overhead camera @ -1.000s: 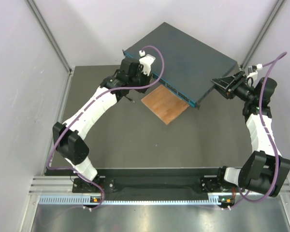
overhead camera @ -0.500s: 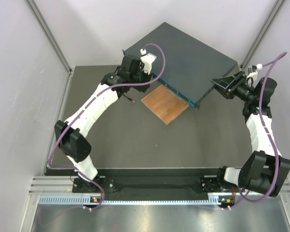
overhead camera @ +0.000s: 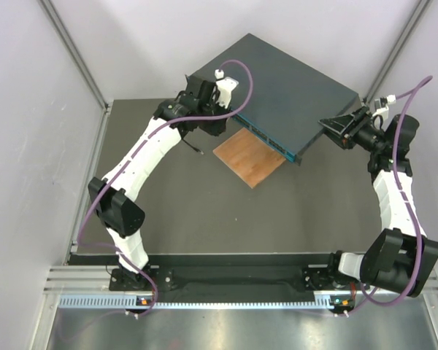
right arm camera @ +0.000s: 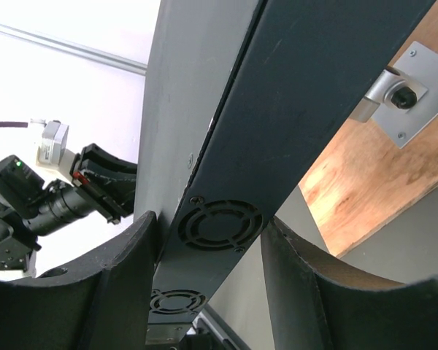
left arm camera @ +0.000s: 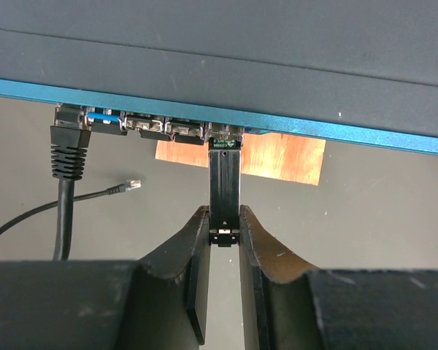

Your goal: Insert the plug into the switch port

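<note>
Over the dark surface (overhead camera: 204, 219), the right gripper (overhead camera: 328, 124) clamps the switch (overhead camera: 277, 87) at 3 o'clock; the left gripper (left arm camera: 224, 232), pinching the plug (left arm camera: 224, 182), should push straight, square to its port (left arm camera: 224, 133).

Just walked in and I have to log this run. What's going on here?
The left arm's fingers pinch a slim black plug, its tip at a socket in the teal front of the switch. The right arm's fingers clamp its vented side edge. Whether the plug is fully seated cannot be told. A black cable sits in a socket further left.
</note>
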